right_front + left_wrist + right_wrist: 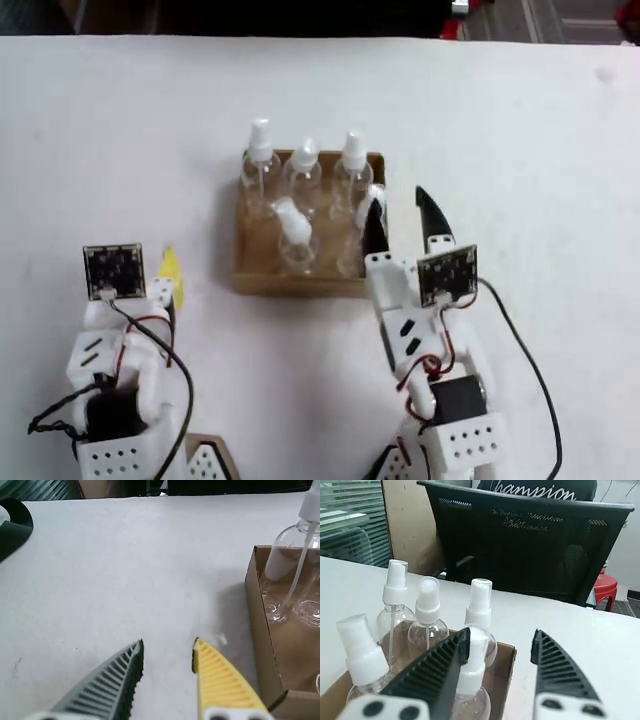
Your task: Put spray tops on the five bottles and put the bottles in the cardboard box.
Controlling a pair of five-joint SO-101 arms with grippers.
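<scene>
Bottles capped, seated in cardboard box. Right gripper spread, empty, positioned astride box's right wall. Left gripper released, held beside box over desk.

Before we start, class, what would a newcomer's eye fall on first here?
Five clear bottles with white spray tops sit in the cardboard box mid-table. The right gripper hangs open over the box's right edge; the left gripper sits open left of it.
</scene>
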